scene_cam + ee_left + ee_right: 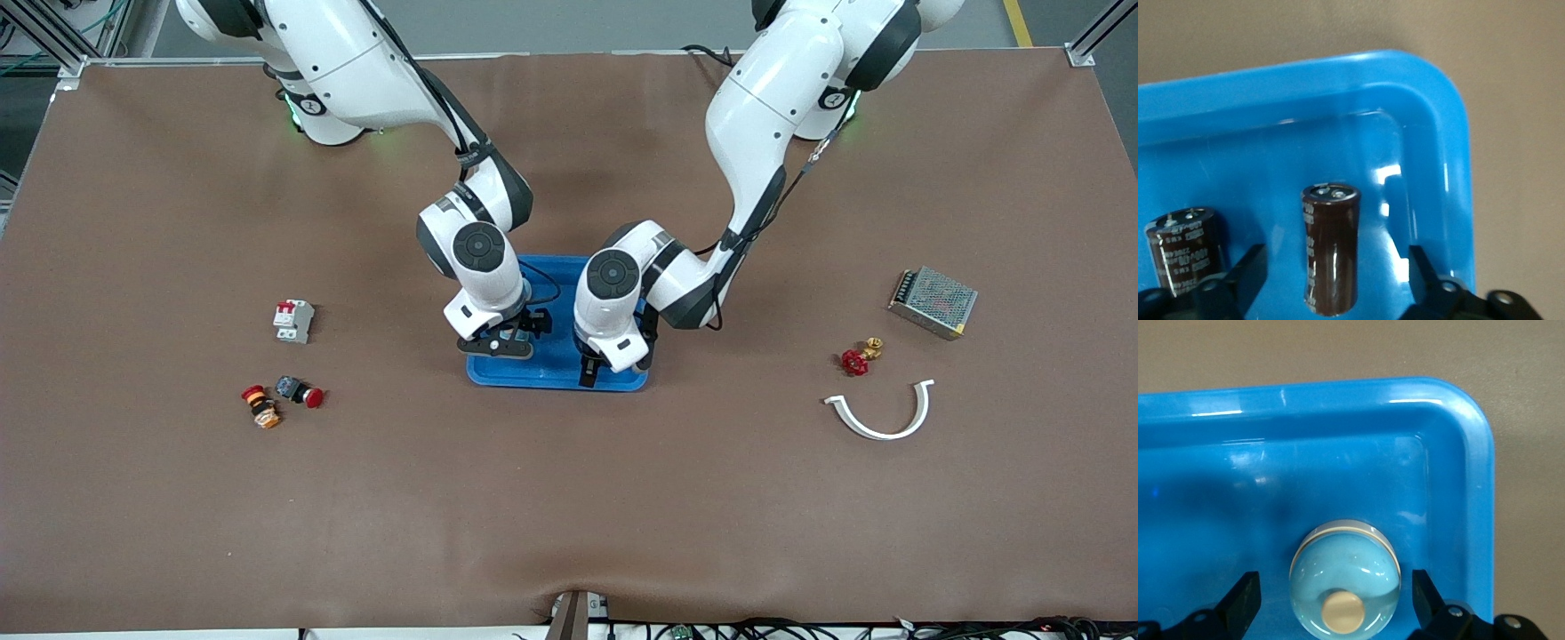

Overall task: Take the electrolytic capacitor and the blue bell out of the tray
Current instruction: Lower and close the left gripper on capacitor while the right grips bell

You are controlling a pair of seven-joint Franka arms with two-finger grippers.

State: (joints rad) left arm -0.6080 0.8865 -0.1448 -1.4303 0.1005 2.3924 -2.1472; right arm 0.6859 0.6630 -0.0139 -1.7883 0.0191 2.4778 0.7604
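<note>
Both arms are down in the blue tray [551, 373] at the middle of the bench [569, 498], each at the grasping step. The left end effector [1337, 280] straddles an electrolytic capacitor [1331, 250], a dark brown can with silver terminals, lying on its side on the tray floor close to a rounded corner; its fingers [1245, 270] are spread, with a gap visible on each side of the can, so nothing is pinched yet. A second capacitor [1185, 250] lies on its side just beside one finger, outside the span. The right end effector [1337, 600] is likewise spread around the blue bell [1343, 577], a pale blue dome with a cream button on top, which sits on the tray floor near another corner, clear of both fingers. I judge the next move to be closing each pair of fingers squarely on its part, then lifting straight up until the rim is cleared before carrying it out over the bench. The left side needs care: the neighbouring capacitor is close enough to be bumped, and the slick round can could slip or tilt if gripped off-centre.
</note>
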